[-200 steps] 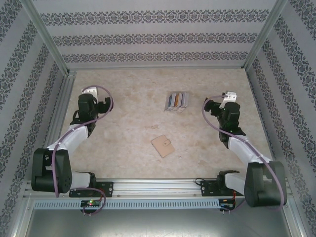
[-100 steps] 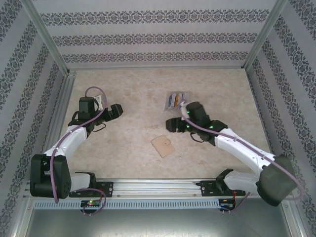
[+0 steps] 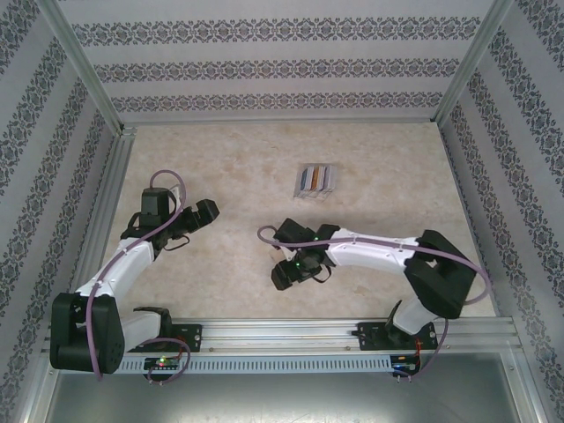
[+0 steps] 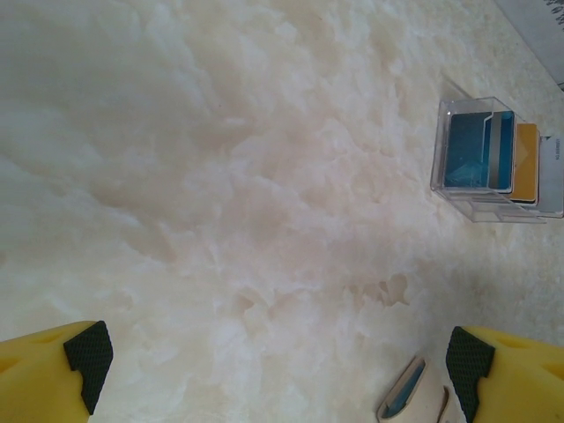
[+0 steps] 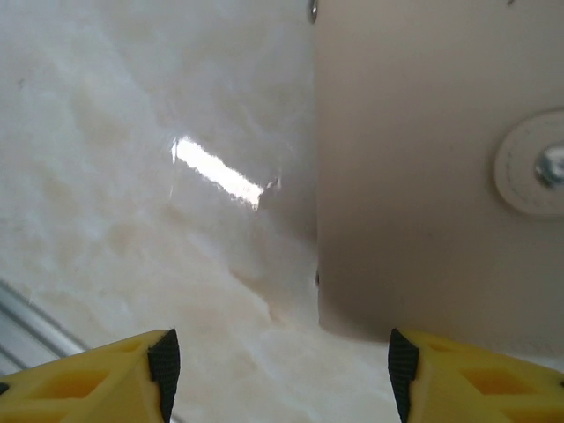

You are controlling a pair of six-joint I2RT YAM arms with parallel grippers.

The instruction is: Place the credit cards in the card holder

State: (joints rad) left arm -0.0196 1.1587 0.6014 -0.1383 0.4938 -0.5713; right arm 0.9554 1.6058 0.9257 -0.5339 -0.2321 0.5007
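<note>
The credit cards (image 3: pixel 315 179) stand on edge in a clear plastic tray at the back centre; blue, grey and orange credit cards (image 4: pixel 489 152) show in the left wrist view. The tan card holder (image 5: pixel 432 176) lies closed on the table with its round snap at the right. My right gripper (image 5: pixel 282 374) hovers low at its near-left corner, open, with the holder's edge and some bare table between the fingers. From above, the right gripper (image 3: pixel 284 275) covers the holder. My left gripper (image 3: pixel 207 211) is open over bare table to the left; a corner of the card holder (image 4: pixel 414 398) shows by its right finger.
The clear tray (image 4: pixel 546 189) stands on the marble-patterned table (image 3: pixel 220 167). Patterned walls and aluminium posts enclose the back and sides. A metal rail (image 3: pixel 282 333) runs along the near edge, and its long edge lies close to my right gripper.
My right arm swung from the right side across to the near centre and came down over the card holder, its jaws narrowing. My left arm reached slightly right, still open.
</note>
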